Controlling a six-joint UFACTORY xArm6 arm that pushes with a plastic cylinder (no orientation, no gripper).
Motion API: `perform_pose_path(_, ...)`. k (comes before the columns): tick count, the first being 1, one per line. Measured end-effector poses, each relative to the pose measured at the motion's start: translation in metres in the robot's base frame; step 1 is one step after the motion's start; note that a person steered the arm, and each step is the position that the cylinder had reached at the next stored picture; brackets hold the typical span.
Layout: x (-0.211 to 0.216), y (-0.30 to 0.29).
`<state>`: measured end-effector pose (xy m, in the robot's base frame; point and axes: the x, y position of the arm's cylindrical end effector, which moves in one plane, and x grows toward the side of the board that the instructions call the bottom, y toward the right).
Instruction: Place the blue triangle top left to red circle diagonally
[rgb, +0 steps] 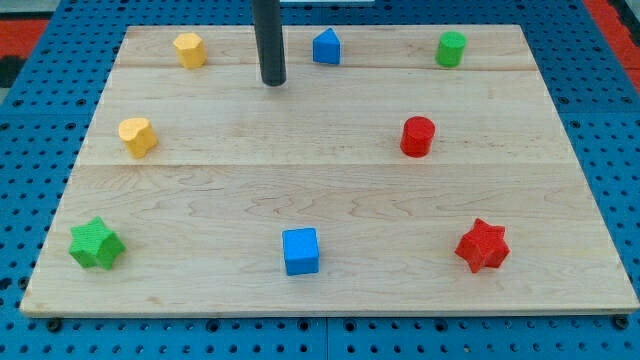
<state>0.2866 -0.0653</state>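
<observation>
You see the wooden board (330, 180) with eight blocks lying on it. My tip (273, 82) has no jaws; it holds nothing and touches no block. It stands near the view's top, just left of the blue triangle (326, 47). The red circle (417, 136) lies lower, toward the view's right, well apart from the triangle.

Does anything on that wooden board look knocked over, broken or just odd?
Nothing stands out. All eight blocks sit apart on the board, none stacked or damaged. My tip rests left of the blue triangle, not touching it.
</observation>
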Motion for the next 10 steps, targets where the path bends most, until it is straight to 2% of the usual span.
perform_pose_path(1,-0.027,-0.038)
perform_pose_path(2,-0.065,0.003)
perform_pose_path(3,-0.078,0.009)
perform_pose_path(4,-0.072,0.063)
perform_pose_path(5,-0.050,0.072)
perform_pose_path(6,-0.017,0.106)
perform_pose_path(7,-0.013,0.095)
perform_pose_path(8,-0.031,0.063)
perform_pose_path(10,-0.068,0.114)
